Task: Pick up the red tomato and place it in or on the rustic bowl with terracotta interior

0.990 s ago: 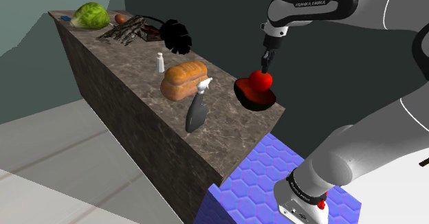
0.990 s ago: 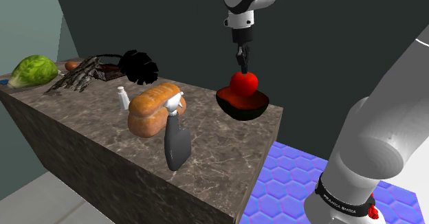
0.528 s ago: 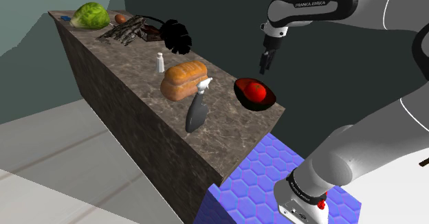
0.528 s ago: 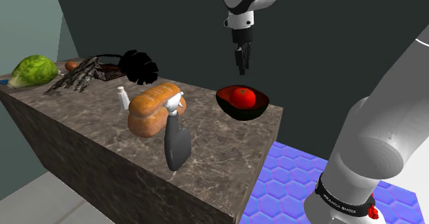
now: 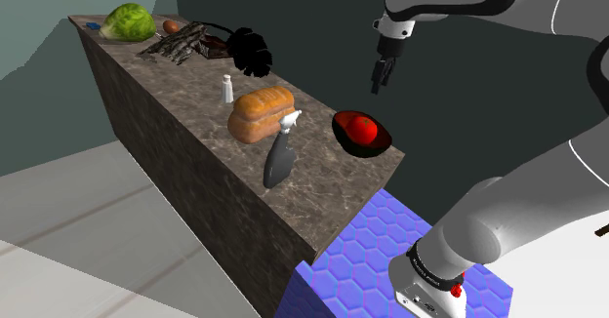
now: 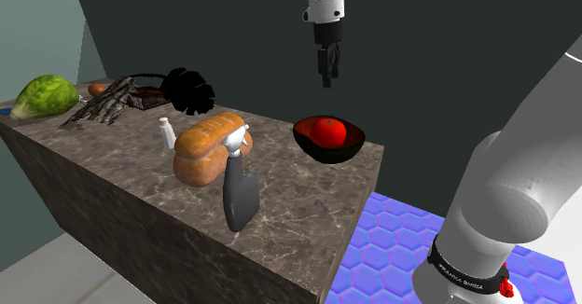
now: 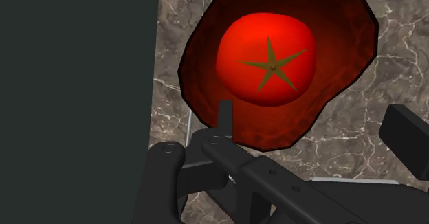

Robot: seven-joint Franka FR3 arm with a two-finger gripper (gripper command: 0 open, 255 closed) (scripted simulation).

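The red tomato [image 7: 268,59] sits inside the red-lined bowl [image 6: 322,153] on the tabletop [image 6: 280,176], and the hand [image 6: 326,80], fingers apart and empty above that bowl, would best draw straight up, clear of the rim, without brushing it.

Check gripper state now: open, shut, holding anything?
Gripper: open, holding nothing; it hangs above the tomato, which sits in the bowl.
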